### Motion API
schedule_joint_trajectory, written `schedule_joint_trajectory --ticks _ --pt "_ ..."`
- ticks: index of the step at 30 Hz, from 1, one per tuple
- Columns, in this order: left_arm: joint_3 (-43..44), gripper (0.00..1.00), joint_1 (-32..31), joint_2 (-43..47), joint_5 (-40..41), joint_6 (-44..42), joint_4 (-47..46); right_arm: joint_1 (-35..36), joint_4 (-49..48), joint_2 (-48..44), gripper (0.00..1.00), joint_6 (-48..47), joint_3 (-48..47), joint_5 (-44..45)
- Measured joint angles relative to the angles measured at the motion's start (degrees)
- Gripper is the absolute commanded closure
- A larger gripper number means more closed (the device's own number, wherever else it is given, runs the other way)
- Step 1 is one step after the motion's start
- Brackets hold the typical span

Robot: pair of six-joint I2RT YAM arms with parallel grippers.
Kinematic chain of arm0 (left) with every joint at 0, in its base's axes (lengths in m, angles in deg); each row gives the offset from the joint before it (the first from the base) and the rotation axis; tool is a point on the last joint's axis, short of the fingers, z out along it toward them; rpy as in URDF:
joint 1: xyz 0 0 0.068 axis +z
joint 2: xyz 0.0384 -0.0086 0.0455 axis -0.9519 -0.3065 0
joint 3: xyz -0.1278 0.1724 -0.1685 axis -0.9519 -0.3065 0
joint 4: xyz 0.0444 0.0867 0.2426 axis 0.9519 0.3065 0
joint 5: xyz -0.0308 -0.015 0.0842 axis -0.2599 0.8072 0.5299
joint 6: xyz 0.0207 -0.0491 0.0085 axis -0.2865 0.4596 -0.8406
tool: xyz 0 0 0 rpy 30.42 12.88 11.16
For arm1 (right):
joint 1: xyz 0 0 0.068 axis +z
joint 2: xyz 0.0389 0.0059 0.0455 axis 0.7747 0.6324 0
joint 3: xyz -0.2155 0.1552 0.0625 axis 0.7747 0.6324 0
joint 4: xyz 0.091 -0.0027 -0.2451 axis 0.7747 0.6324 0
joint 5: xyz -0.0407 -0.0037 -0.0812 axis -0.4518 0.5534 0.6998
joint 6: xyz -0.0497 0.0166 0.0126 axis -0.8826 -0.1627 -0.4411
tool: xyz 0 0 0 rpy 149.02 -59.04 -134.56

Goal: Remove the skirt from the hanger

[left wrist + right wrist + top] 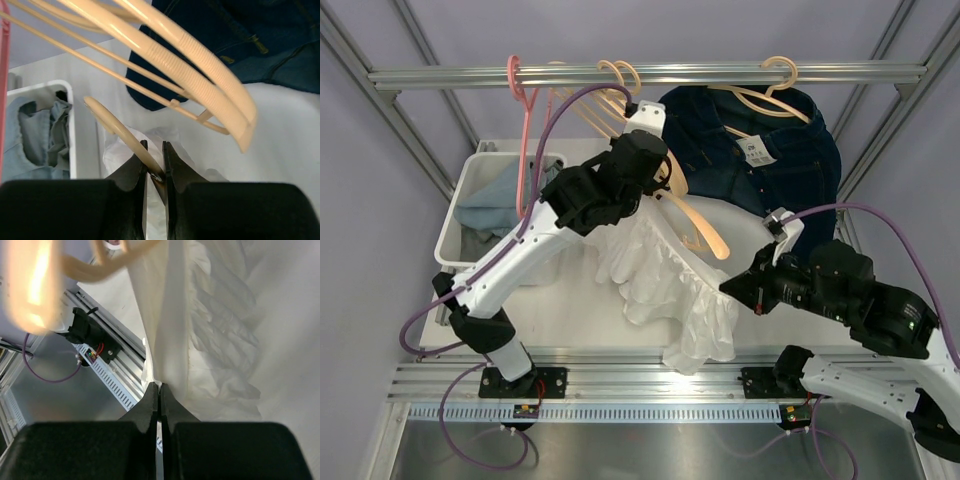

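Left gripper (155,150) pinches hanger (116,128) arm — right gripper (158,388) clamps skirt (662,278) edge; skirt hangs diagonally toward near-right.

Skirt (665,285) right of bin (453,220), before the jacket (800,170)

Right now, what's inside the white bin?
Crumpled blue-grey cloth lies in the bin; a darker piece shows at its near end. The bin's bottom is covered by the cloth, and the left arm hides its right side in the top view.
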Motion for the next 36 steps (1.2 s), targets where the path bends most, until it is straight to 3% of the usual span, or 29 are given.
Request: schedule_joint_trajectory --ticks 7,12,13,14,16,17,22,29,33,36 --pt "3.67 1.0 -0.15 0.39 -4.33 2.84 0.15 0.07 2.4 -0.98 1.0 2.05 -0.79 3.63" --pt "-10.71 1.0 -1.64 7.02 -5.66 1.57 -6.91 0.22 3.43 1.53 0.97 4.35 -0.79 7.69" --pt "-13.99 1.0 -1.97 8.76 -5.95 1.33 -7.8 0.22 4.02 2.38 0.9 4.83 -0.79 8.52" --pt "-16.04 1.0 -2.27 9.97 -5.99 1.18 -8.33 0.26 4.87 3.3 0.58 5.25 -0.87 9.46" --pt "-18.95 1.0 -3.08 11.98 -5.92 0.74 -8.98 0.35 7.39 5.18 0.15 6.08 -1.51 11.43" --pt "-19.58 1.0 -3.5 12.68 -5.73 0.02 -8.98 0.39 9.81 6.21 0.01 6.67 -2.4 13.07" --pt "-20.46 1.0 -8.59 14.32 -2.05 -2.54 -10.1 0.55 19.5 11.02 0.0 6.05 -14.14 20.2" --pt "-17.29 1.0 -14.64 9.2 3.67 -4.85 -9.4 0.57 22.6 18.45 0.03 1.05 -43.28 17.57" --pt "-14.91 1.0 -15.19 6.36 5.99 -5.4 -6.95 0.55 22.62 20.57 0.05 0.17 -46.07 10.32" --pt "-9.6 1.0 -15.23 3.17 7.32 -5.49 -4.94 0.59 22.12 21.77 0.05 -0.09 -39.89 5.46"
